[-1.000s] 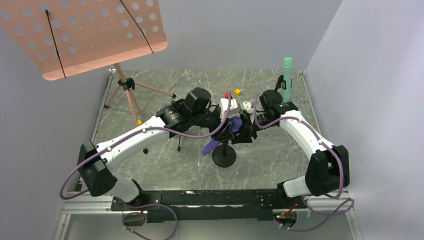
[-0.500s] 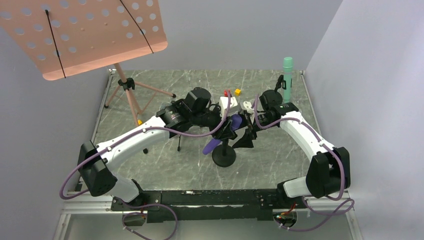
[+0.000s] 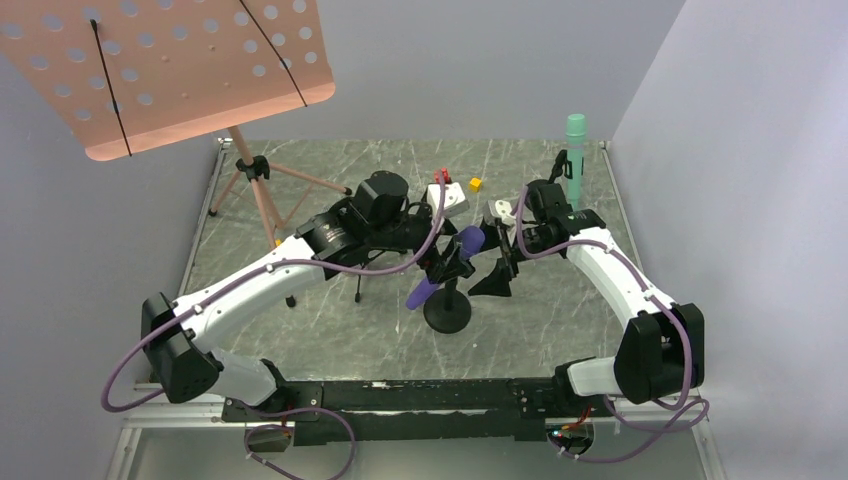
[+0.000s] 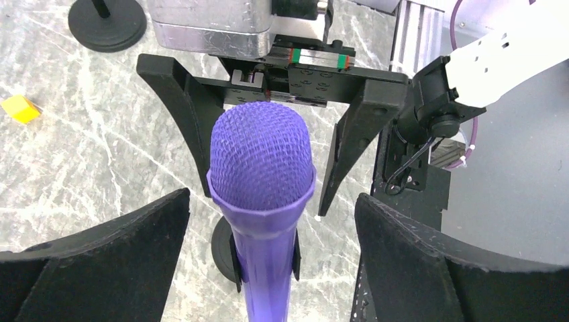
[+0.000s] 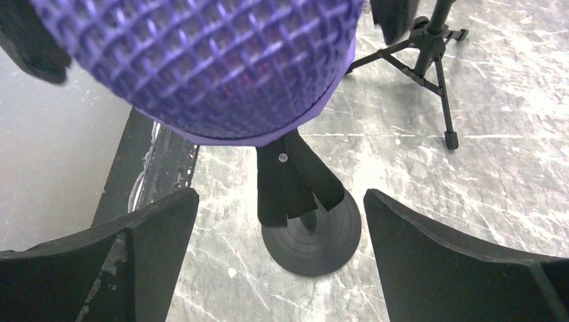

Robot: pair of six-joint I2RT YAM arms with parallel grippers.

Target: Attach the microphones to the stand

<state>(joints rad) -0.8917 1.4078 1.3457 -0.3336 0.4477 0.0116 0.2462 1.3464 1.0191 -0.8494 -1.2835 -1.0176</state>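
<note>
The purple microphone (image 3: pixel 445 265) sits tilted in the black clip (image 5: pixel 288 181) of a stand with a round base (image 3: pixel 447 312). Its mesh head (image 4: pixel 262 168) points up and to the right. My left gripper (image 3: pixel 440 258) is open, its fingers (image 4: pixel 100 261) wide apart on either side of the purple body without touching it. My right gripper (image 3: pixel 497 272) is open too, just right of the head, and its fingers (image 5: pixel 456 261) frame the stand's base (image 5: pixel 312 238). A teal-green microphone (image 3: pixel 575 145) stands upright in a holder at the back right.
A salmon perforated music stand (image 3: pixel 170 70) on a tripod (image 3: pixel 262 190) fills the back left. A small black tripod (image 5: pixel 429 60) stands left of the stand. A yellow cube (image 3: pixel 475 184) lies behind the grippers. Walls close in on both sides.
Both grippers have opened and let go of the purple microphone, which stays in the clip. The left arm has drawn back a little to the left.
</note>
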